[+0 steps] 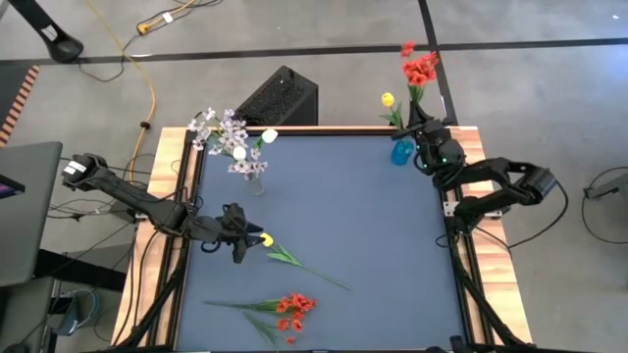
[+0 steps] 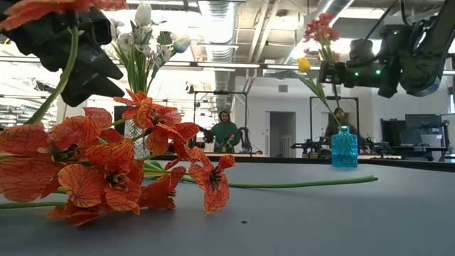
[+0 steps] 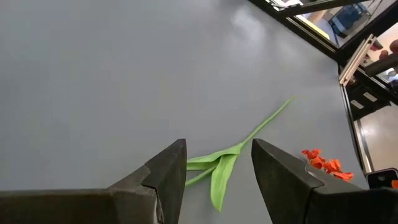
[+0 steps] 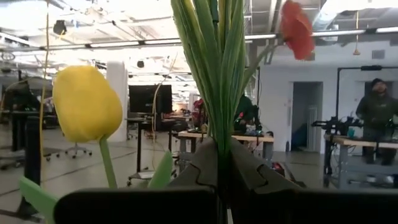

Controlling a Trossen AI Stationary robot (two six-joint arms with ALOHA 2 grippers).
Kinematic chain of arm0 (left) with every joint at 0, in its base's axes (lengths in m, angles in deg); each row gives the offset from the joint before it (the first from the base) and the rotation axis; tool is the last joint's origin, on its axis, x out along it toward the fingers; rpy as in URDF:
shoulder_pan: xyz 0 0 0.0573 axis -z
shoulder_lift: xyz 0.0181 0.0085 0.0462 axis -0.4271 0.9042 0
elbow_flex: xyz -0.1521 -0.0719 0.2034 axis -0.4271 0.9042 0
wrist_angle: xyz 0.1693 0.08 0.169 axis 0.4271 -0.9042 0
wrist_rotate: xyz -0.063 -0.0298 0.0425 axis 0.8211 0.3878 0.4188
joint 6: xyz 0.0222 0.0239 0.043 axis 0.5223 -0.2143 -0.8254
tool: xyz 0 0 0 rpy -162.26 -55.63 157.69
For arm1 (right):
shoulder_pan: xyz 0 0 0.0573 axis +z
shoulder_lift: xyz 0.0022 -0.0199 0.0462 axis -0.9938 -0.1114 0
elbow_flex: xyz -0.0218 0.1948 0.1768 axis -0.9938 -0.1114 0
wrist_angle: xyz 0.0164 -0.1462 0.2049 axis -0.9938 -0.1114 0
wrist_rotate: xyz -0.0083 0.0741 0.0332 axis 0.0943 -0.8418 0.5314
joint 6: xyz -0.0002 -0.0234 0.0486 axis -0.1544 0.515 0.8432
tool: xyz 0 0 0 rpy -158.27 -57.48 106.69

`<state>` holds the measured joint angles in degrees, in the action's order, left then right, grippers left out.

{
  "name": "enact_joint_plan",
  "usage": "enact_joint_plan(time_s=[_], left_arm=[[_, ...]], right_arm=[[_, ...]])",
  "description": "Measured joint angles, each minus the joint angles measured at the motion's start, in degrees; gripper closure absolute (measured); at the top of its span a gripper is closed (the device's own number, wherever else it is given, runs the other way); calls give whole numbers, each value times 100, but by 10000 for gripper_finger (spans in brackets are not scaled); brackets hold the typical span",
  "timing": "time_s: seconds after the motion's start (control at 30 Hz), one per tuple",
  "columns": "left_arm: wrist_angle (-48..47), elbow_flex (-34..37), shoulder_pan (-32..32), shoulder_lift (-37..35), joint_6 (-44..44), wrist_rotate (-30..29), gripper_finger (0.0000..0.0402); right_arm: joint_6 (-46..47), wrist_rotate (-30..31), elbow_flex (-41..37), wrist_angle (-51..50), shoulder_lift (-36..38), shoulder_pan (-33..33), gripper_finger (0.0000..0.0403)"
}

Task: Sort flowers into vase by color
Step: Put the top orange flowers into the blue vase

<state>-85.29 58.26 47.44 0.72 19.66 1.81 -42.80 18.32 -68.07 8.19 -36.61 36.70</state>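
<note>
**Yellow tulip lies under the left end effector, stem running away toward the near right**

From where I stand, the left end effector [image 1: 238, 245] hangs low over the dark grey tabletop [image 1: 353, 206], its two dark fingers [image 3: 166, 174] parted to a middling gap with nothing between them. Right beneath and just beside it lies the loose yellow tulip with a long green stem and leaves [image 1: 285, 257]. Its yellow head sits close against the end effector, and its long axis runs diagonally away from there, toward the near right part of the tabletop. In the left wrist view the stem and leaves [image 3: 231, 155] show in the gap between the fingers, lying flat. So the coming grasp, as I judge it, turns on coming down across that stem, with the fingers set either side of it.

This arm is by far the nearer. The right end effector [image 1: 424, 132] is well apart at the far right corner, clamped tight on a bunch of green stems with red blossoms, held above the small blue glass vase [image 1: 402, 152].

A cluster of red blossoms on green stems [image 1: 291, 309] lies near the front edge, beyond the tulip's stem end.
</note>
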Motion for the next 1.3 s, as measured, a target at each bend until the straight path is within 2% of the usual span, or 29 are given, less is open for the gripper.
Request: enact_joint_plan(time_s=[0.37,0.77,0.9,1.07,1.3], left_arm=[[-12,0,0,-2,0,-1,233],[-11,0,0,-2,-1,-40,233],[-9,0,0,-2,11,-24,233],[-8,0,0,-2,15,-1,233],[-5,0,0,-2,15,-2,233]], right_arm=[[51,161,-186,-80,-42,3,368],[538,162,-385,-68,-42,2,368],[893,166,-385,-144,-42,-1,327],[890,166,-385,-184,-42,1,268],[890,166,-385,-255,-42,2,220]])
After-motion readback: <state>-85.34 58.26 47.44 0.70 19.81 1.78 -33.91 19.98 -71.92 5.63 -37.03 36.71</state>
